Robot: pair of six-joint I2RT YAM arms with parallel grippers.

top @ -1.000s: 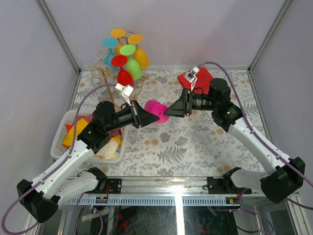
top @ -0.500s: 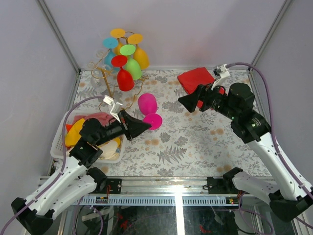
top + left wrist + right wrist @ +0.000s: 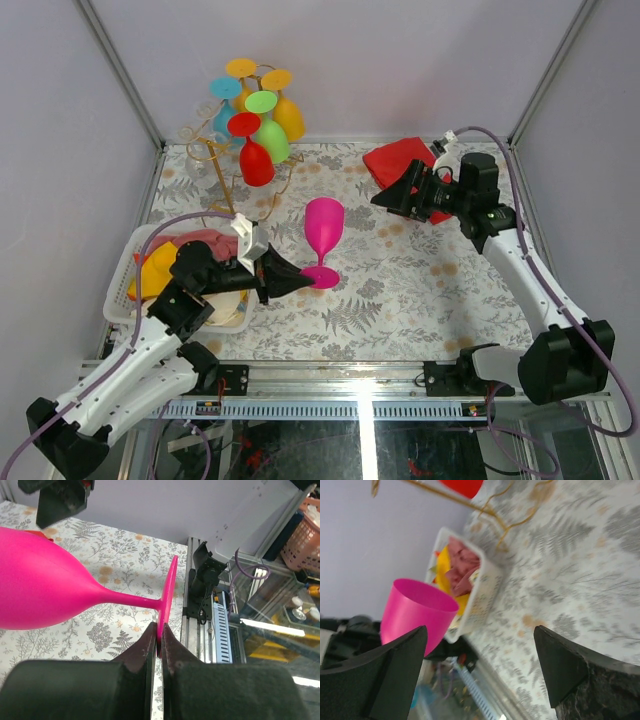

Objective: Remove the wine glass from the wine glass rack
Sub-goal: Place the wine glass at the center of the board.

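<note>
1. Glasses of several colours hang on the gold wire rack at the far left corner. A white basket of cloths lies nearer, and a red cloth far right.
2. Pink wine glass, smooth and opaque, is on its side, off the rack, over the middle of the surface.
3. Left jaws pinch its foot rim; right jaws gape, well apart from it.

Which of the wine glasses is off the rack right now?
The pink wine glass: the left gripper pinches its foot in shut jaws. The rest, like the red glass, hang on the gold rack.
</note>
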